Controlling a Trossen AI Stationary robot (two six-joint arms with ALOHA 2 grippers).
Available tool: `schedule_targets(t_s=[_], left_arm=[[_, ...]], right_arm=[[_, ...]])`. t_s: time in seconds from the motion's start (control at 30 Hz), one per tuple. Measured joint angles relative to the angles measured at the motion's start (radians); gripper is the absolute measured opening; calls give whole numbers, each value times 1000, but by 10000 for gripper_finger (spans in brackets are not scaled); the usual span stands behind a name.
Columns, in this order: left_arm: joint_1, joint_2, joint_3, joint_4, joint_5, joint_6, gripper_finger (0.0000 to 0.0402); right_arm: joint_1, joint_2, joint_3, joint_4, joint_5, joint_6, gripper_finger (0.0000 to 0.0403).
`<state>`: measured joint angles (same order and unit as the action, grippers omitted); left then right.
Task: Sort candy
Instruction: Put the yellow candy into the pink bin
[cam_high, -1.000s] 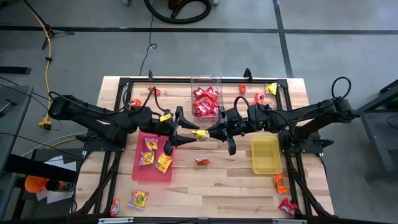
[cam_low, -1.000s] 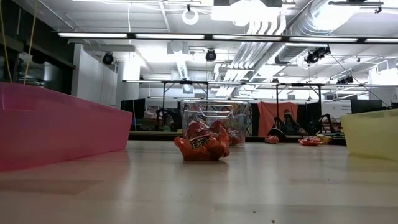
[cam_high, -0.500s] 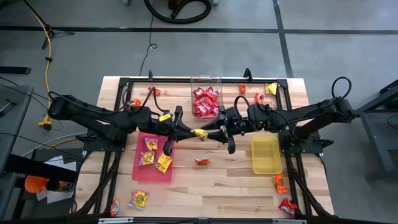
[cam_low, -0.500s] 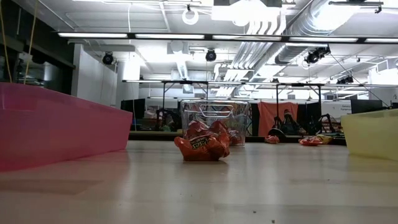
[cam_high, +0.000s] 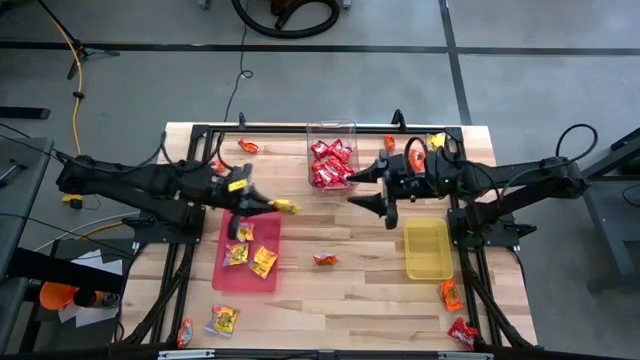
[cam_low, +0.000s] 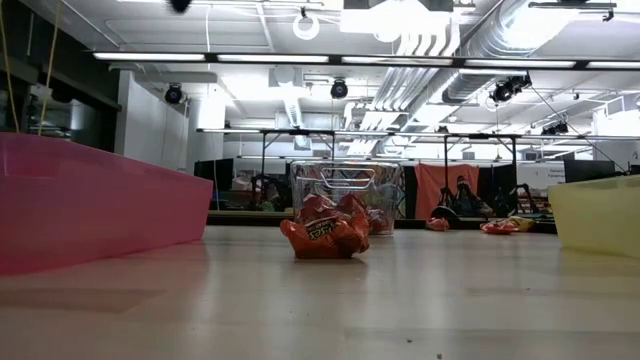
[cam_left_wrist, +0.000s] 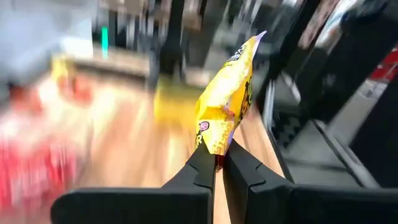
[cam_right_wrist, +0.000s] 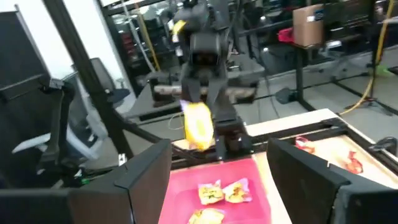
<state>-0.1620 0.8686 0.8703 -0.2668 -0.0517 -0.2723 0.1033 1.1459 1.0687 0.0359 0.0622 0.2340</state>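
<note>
My left gripper (cam_high: 268, 207) is shut on a yellow candy packet (cam_high: 287, 209), held in the air by the far right corner of the pink tray (cam_high: 224, 278). Several yellow packets (cam_high: 250, 255) lie in that tray. My right gripper (cam_high: 366, 188) stands open and bare between the clear tub (cam_high: 331, 128) of red candy and the yellow tray (cam_high: 427, 250). In the right wrist view the yellow candy packet (cam_right_wrist: 198, 124) hangs ahead of its fingers. One orange-red packet (cam_low: 325, 228) lies on the table between the trays. My left gripper pinches the yellow packet's lower end (cam_left_wrist: 216, 148) between its two fingertips. The fingers reach level from the table's left side. The packet stands out beyond the fingertips, crumpled and lifted clear of tray and table.
Loose packets lie along the far edge (cam_high: 247, 146), (cam_high: 437, 141), at the near left (cam_high: 222, 320) and the near right (cam_high: 452, 294). Black frame rails (cam_high: 196, 190) run down both sides of the table. Bare wood (cam_high: 340, 300) lies near the front middle.
The yellow packet has passed from my right gripper to my left. My left gripper shut on it and drew back toward the table's left with it. My right gripper opened, let go and withdrew toward the right and far side.
</note>
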Motion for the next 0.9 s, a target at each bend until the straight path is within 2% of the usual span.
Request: schedule_targets(t_s=[0.1,0.2,0.33,0.47,0.6,0.73,0.9], left_arm=[[-61,-54,-1,-262,-19,-183,1],[-155,-57,-8,-485,-47,-346,0],[-279,-6,-52,-620,-47,-496,0],[-341,61,-106,-643,-69,-559,1],[-341,126,-120,-673,-74,-562,20],[-330,153,-120,-685,-57,-563,65],[-328,144,-111,-691,-30,-581,141]], right_arm=[[-1,-12,0,-47,44,-15,259],[-1,-11,0,-62,62,-31,259],[-1,-6,0,-95,62,-34,259],[-1,-6,0,-109,62,-34,259],[-1,-6,0,-112,62,-34,259],[-1,-6,0,-116,62,-34,259],[-1,-6,0,-123,62,-34,259]])
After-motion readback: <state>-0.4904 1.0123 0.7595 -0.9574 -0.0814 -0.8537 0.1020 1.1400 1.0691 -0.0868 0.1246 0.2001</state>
